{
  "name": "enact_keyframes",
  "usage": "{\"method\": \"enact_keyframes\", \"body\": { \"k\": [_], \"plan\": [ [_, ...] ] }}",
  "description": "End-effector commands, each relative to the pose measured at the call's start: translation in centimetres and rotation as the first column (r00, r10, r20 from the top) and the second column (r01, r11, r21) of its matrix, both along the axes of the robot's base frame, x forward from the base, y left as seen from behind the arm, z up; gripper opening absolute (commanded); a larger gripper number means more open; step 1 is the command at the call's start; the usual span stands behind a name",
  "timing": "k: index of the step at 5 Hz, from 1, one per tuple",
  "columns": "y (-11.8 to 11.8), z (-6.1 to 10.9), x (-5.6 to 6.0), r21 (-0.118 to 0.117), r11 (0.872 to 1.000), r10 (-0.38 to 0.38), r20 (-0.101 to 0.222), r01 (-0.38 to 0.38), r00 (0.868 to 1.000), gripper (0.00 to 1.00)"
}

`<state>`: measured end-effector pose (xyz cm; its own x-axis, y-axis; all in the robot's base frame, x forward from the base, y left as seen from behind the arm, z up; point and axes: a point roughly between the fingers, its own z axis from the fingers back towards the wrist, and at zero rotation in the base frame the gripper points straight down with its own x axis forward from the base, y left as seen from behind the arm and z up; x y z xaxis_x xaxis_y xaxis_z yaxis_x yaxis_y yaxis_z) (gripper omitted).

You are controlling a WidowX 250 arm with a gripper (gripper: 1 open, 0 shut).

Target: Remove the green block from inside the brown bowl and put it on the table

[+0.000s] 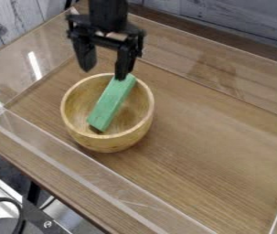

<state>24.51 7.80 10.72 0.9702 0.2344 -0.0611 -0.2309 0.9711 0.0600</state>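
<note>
Above the far rim of the brown bowl (69,117), gripper (105,66) hung with its two black fingers (126,64) spread wide and pointing down, nothing between them. Held nothing; touched nothing that could be made out. Green block (110,101) lay inside the bowl, leaning lengthwise, upper end propped near the far rim just under the fingers, lower end down toward the near wall. Bowl sat on the table (214,146), toward its left half, with plenty of bare wood to the right and in front.

Judged as the approach to the grasp, block not yet lifted. To do it well: line the open fingers across the block's narrow width rather than along its length, since only the short way looks likely to fit between them. Aim at the raised upper end, where the bar stands clear of the bowl's thick wall. Descend slowly, one finger on each long side, stopping short of the wood. Close firmly before lifting, as a tilted bar could pivot or slip. Lift straight up until the lower end clears the rim, or the bowl may be dragged along.
</note>
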Motion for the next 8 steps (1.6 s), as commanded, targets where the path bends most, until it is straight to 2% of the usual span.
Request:
{"method": "enact_keyframes", "body": {
  "k": [1,2,3,5,7,8],
  "plan": [
    [-0.5,-0.9,-0.4,0.047,0.999,0.013,0.025,-0.014,1.000,1.00],
    [-0.3,-1.8,-0.2,0.096,0.995,-0.001,0.027,-0.001,1.000,1.00],
    [-0.2,-2.1,0.3,0.128,0.992,-0.012,0.022,0.009,1.000,1.00],
    [-1.3,-2.9,0.4,0.160,0.986,-0.056,0.038,0.050,0.998,1.00],
    [-0.3,-3.9,-0.8,0.111,0.993,-0.051,-0.006,0.052,0.999,1.00],
    [0.1,-3.5,-1.4,0.086,0.995,-0.049,-0.014,0.050,0.999,1.00]
  ]
}}
